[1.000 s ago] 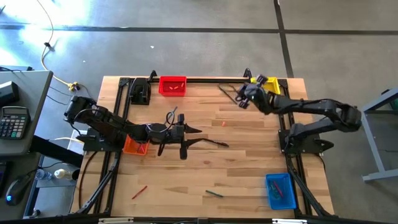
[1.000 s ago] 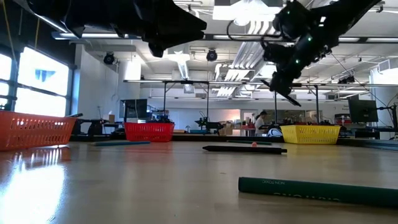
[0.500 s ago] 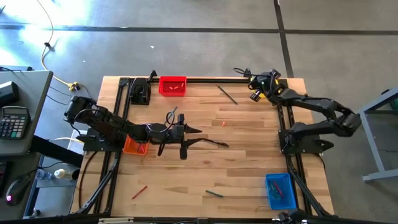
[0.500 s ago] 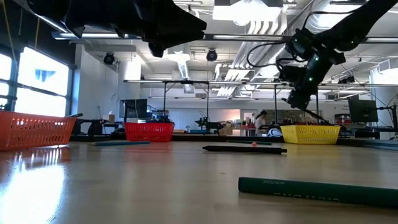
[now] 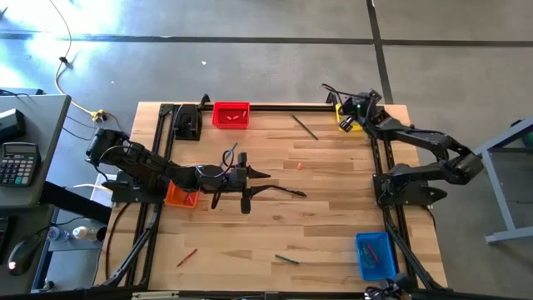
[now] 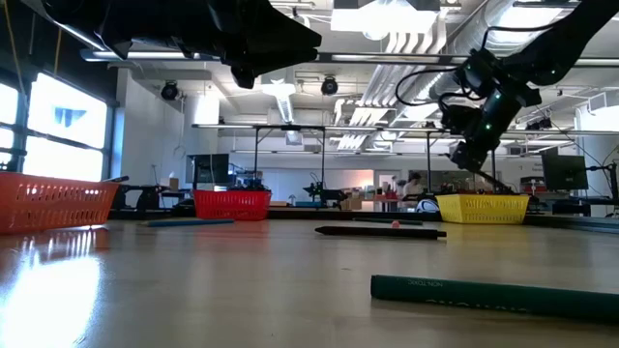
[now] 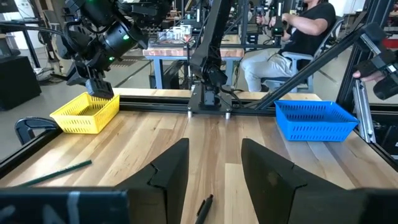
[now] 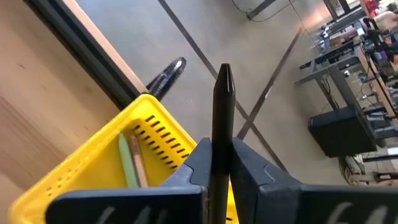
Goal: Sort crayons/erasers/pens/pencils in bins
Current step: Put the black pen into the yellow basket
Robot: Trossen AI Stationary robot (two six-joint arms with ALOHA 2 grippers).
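Currently the right pincer [image 8: 221,163] hangs over the yellow bin [image 8: 93,165] at the far right corner of the worktop [image 5: 333,217], its fingers pinching a dark stick [image 8: 222,118], likely a pencil, pointed end sticking out past the tips. Two pencils, green [image 8: 127,162] and tan [image 8: 139,165], already lie in that bin. The stick looks light, stiff and smooth, so it could swivel or slide between the pads; a hold near mid-length, across the shaft, seems safest. It is held partway along now, so it should drop lengthwise if released along the bin.

The left pincer [image 7: 214,163] waits spread and empty over the mid worktop, high up, with a black pen [image 5: 279,191] on the table beyond its fingertips. Loose items left: a thin pencil [image 5: 304,127] near the far edge, a green one [image 5: 287,259] and a red crayon [image 5: 186,257] near the front, a small eraser speck [image 5: 300,165]. Red bin [image 5: 231,115], orange bin [image 5: 180,196] and blue bin [image 5: 376,254] sit well apart.
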